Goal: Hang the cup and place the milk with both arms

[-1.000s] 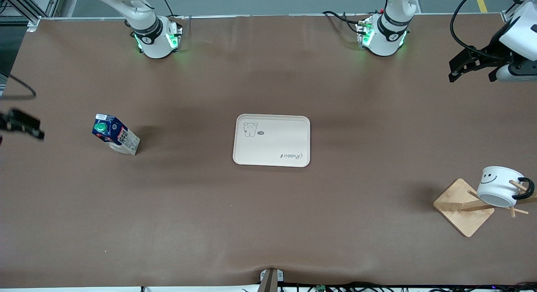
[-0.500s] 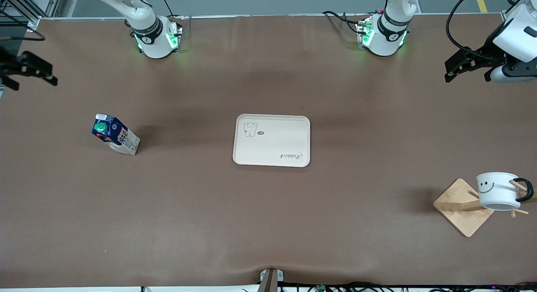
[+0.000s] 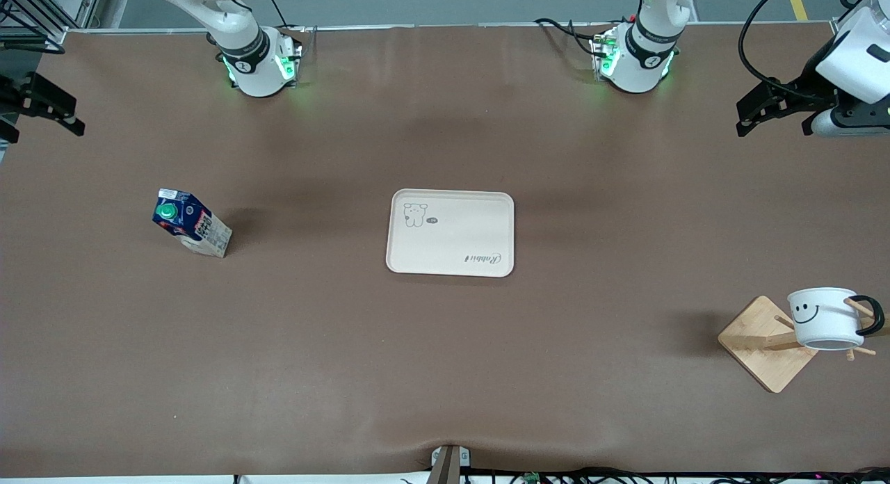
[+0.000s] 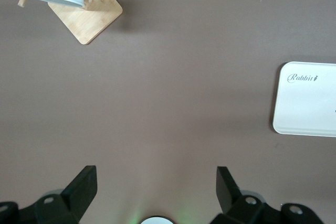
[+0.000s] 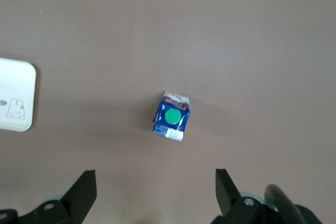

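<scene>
Front view: the cup (image 3: 825, 318) hangs on the wooden rack (image 3: 769, 343); the tray (image 3: 450, 231) holds nothing, the milk (image 3: 191, 223) stands well apart from it, and the left gripper (image 3: 777, 108) and right gripper (image 3: 43, 103) are spread wide, holding nothing.

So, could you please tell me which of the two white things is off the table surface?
The cup, hanging on the wooden rack; the tray lies flat.

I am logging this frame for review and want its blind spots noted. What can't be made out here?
- Small white smiley mug: the left wrist view's edge cuts off its upper part.
- Wooden peg rack: the mug covers part of its pegs in the front view.
- Cream rectangular tray: cut by the edge in both wrist views.
- Small blue milk carton: its label print is too small to read.
</scene>
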